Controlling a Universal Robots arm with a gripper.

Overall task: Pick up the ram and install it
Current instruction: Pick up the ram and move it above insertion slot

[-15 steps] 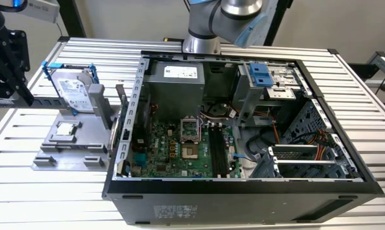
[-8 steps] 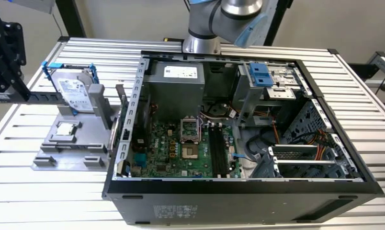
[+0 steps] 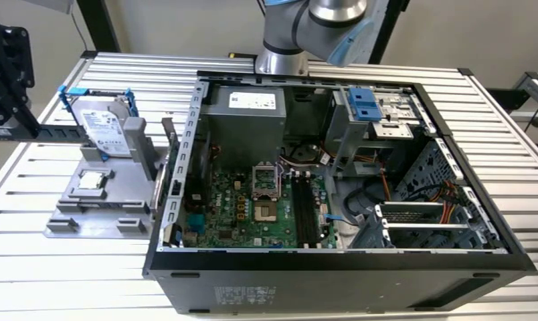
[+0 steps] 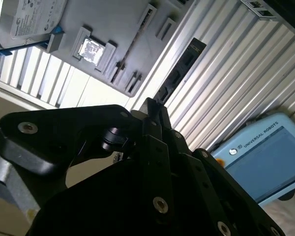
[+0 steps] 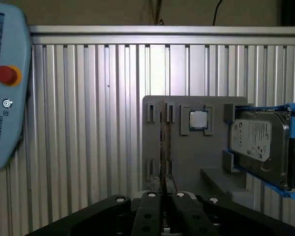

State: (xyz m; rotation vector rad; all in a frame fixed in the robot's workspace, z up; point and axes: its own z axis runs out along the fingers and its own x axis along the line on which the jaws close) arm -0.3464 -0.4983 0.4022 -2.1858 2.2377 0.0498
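Above the fixture (image 5: 187, 157), exterior view's left: hovered with gripper (image 5: 163, 196) closed on a ram stick.
Risked jamming onto the ram (image 5: 163, 142) if lowered unopened.

the case (image 3: 340, 281) is lying open on the table (image 3: 55, 281), and the holder (image 3: 100, 217) is sitting just beside it, at the exterior view's left. the motherboard (image 3: 251, 207) is lying in the case, on the holder's side. in the first wrist view the ram (image 5: 163, 142) is standing on edge in the holder, and the chip (image 5: 198, 119) is lying between it and the drive (image 5: 260, 147). the pendant (image 5: 0, 83) is lying apart, on the ram's side. my gripper (image 5: 163, 194) is hanging at the ram's end.
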